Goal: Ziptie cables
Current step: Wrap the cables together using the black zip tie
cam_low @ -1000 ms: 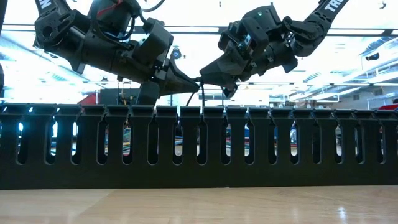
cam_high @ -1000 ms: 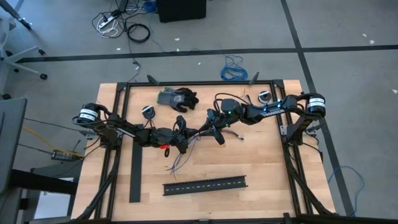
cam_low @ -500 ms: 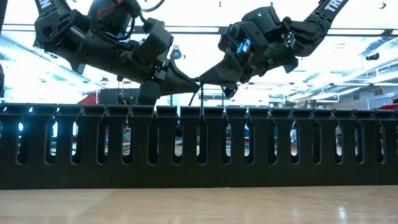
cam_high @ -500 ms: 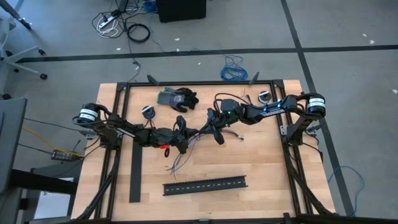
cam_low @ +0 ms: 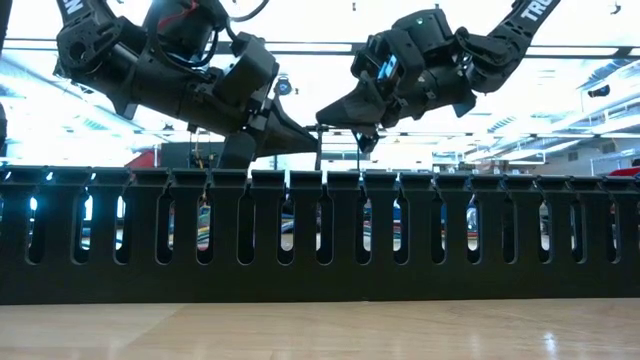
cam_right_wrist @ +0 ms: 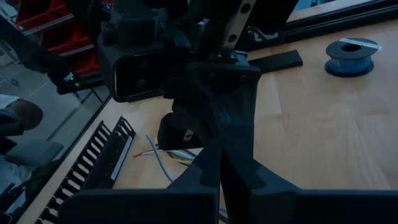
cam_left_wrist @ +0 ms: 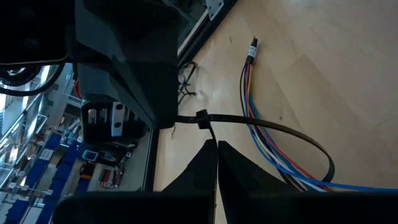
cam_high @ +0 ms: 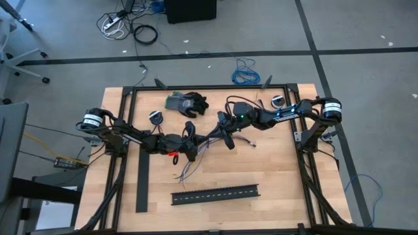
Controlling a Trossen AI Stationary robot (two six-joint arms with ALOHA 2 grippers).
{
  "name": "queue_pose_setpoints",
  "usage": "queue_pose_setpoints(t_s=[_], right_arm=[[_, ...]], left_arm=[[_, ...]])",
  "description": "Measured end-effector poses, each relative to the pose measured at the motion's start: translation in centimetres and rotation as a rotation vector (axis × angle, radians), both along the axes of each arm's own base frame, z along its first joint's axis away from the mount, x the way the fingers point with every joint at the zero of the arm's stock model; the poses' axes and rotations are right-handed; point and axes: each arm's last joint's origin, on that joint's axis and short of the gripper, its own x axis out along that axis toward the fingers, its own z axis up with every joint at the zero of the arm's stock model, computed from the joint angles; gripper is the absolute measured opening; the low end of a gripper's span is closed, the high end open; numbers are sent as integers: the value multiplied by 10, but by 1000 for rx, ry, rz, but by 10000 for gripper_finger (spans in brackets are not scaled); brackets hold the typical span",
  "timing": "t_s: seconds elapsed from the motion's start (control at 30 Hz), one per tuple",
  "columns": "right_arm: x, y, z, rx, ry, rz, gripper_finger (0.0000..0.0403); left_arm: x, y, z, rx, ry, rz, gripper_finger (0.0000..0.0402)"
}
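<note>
Both closed grippers are meeting mid-table: left gripper (cam_high: 196, 145), right gripper (cam_high: 214, 134); only the left wrist view is showing the black plastic ziptie (cam_left_wrist: 273, 129) looping the thin multicoloured cables (cam_left_wrist: 261, 143).

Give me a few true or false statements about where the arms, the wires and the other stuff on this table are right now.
1. Both grippers meet near the middle of the table. True: the left gripper and right gripper are shut, tip to tip.
2. The black slotted channel is held up by the right gripper. False: it lies on the table, nearer the front edge.
3. A black zip tie loops around the wires. True.
4. The gloves cover the wires. False: they lie apart, near the back edge.
</note>
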Motion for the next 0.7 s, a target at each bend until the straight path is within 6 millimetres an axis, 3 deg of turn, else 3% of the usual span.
queue_pose_setpoints(t_s=[0.7], right_arm=[[-1,-14,8,9,-73,-49,0]], left_arm=[[-2,0,-6,-47,48,0,0]])
